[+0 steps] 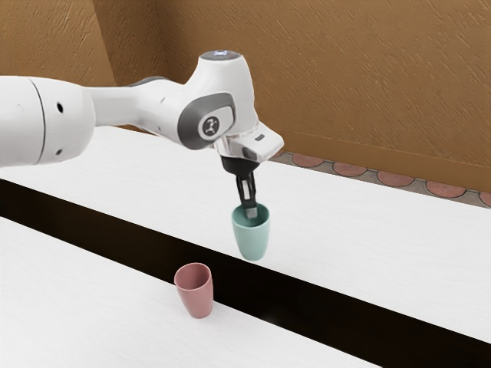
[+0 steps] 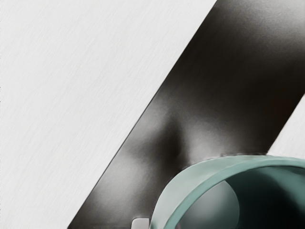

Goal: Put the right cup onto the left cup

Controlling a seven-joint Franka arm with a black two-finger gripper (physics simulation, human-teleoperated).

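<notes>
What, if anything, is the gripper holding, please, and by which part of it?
The gripper holds the teal cup by its wall at the rim, one finger inside.

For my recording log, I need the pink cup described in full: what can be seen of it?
The pink cup is a plain, handleless tumbler in dusty pink, smooth and slightly glossy like ceramic or plastic. It narrows from its open round rim toward the base, with part of its inner wall in sight. It stands upright on the white surface, beside the dark strip. Only that surface appears to touch it.
</notes>
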